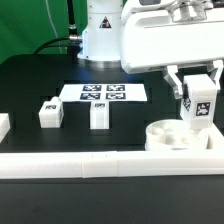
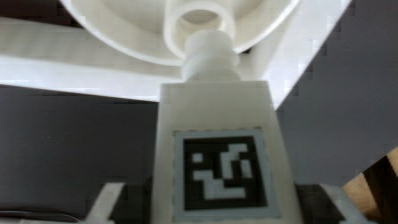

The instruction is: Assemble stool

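The round white seat point(image 1: 176, 134) lies at the exterior view's right, against the white rail, sockets up. My gripper point(image 1: 199, 108) is shut on a tagged white leg point(image 1: 199, 106) and holds it just above the seat. In the wrist view the leg point(image 2: 221, 140) runs away from the camera, its peg end over a socket of the seat point(image 2: 134, 30). Whether the peg touches the socket I cannot tell. Two more tagged legs point(image 1: 49, 113) point(image 1: 99, 114) stand on the black table at the exterior view's left and middle.
A long white border rail point(image 1: 100, 163) runs along the front of the table. The marker board point(image 1: 104, 94) lies flat behind the two loose legs. A white block point(image 1: 4, 125) sits at the exterior view's far left edge. The robot base point(image 1: 100, 40) stands at the back.
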